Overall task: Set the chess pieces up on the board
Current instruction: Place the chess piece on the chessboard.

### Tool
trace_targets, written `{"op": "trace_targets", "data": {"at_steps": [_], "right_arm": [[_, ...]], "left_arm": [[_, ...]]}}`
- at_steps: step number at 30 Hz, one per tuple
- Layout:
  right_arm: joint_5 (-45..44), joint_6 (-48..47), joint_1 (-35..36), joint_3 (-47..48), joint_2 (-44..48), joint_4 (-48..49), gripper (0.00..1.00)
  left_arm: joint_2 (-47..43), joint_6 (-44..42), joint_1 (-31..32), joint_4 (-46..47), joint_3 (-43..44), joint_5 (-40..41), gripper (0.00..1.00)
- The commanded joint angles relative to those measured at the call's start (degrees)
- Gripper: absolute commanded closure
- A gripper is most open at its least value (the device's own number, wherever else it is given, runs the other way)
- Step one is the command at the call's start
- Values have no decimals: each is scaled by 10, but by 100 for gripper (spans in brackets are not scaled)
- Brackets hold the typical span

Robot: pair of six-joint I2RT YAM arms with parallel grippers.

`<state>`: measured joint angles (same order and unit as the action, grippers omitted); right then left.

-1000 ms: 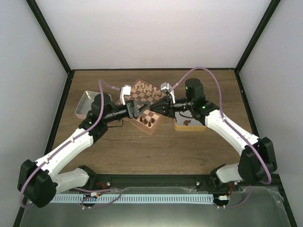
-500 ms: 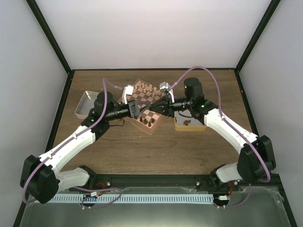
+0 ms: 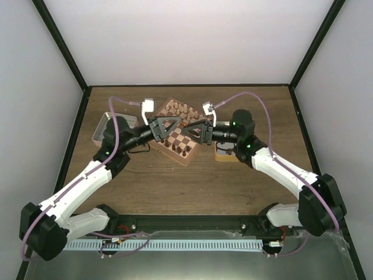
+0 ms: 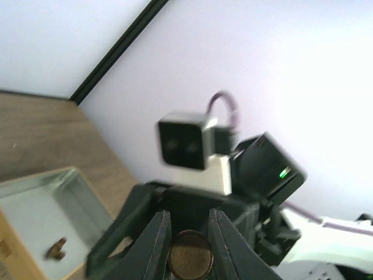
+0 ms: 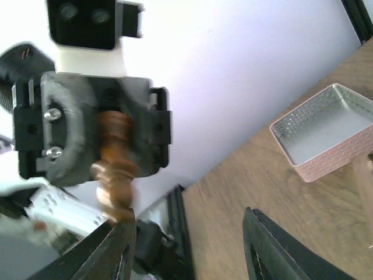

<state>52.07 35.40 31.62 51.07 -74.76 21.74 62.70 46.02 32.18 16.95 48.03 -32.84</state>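
left gripper (image 4: 187,224) pinched on a chess piece (image 4: 190,263) — right gripper (image 5: 186,245) facing it, fingers (image 5: 116,254) spread wide

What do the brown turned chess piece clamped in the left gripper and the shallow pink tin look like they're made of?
Brown turned chess piece: most likely wood, stained mid-brown with a glossy varnish; its lathe-turned rings catch highlights. Shallow pink tin: probably thin pressed metal, silvery and reflective inside, pink with an embossed dotted texture outside.
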Motion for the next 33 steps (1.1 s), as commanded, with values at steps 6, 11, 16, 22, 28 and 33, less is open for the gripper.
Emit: {"op": "trace_targets", "data": {"at_steps": [6,11,16,22,28,33], "right_arm": [[-111,305,20,-50,0,279,48],[-88,297,35,-40,-8,308,45],[-96,328,41,-45,-14,351,44],[-114,334,54,-36,-23,360,48],[-144,361,55,-26,-26,337,60],[-151,370,57,-19,-25,319,72]], "left_arm": [[-29,67,2,124,-24,37,96],[-36,77,2,130,-35,56,95],[-38,89,2,140,-42,62,95],[-40,88,2,139,-45,70,95],[-41,90,2,144,-52,68,95],[-46,89,2,144,-57,73,95]]}}
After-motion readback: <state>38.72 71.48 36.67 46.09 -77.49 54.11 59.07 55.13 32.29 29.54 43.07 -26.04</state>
